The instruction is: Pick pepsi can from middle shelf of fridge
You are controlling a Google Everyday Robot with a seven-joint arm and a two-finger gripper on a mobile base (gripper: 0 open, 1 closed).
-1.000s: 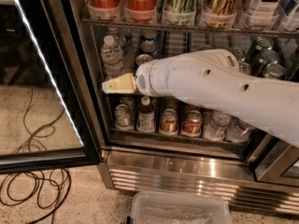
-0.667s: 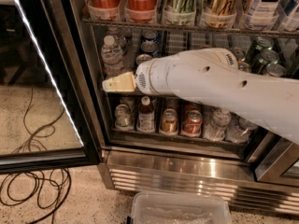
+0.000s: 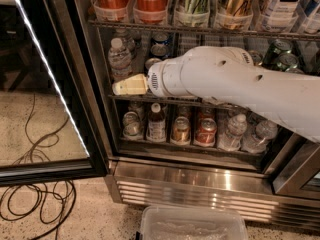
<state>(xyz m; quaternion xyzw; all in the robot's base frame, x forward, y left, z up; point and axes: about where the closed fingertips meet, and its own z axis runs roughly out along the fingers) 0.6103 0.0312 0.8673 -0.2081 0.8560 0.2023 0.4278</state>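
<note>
The gripper (image 3: 130, 85) is held below-left of the pepsi can (image 3: 161, 50), scarcely moved since a second ago; its opening cannot be told. The can is left ungrasped on the middle shelf (image 3: 165, 100); the pick is judged pending.

I see speckled beige floor (image 3: 100, 214) carrying fridge (image 3: 200, 189). Black cable (image 3: 35, 204) lies in loose coils on it, lower left, with more visible through glass door (image 3: 55, 169). 1 clear plastic bin (image 3: 192, 224) sits on floor just in front of fridge's ribbed base. Gripper (image 3: 129, 85) well above floor, at middle shelf (image 3: 122, 97), left side.
</note>
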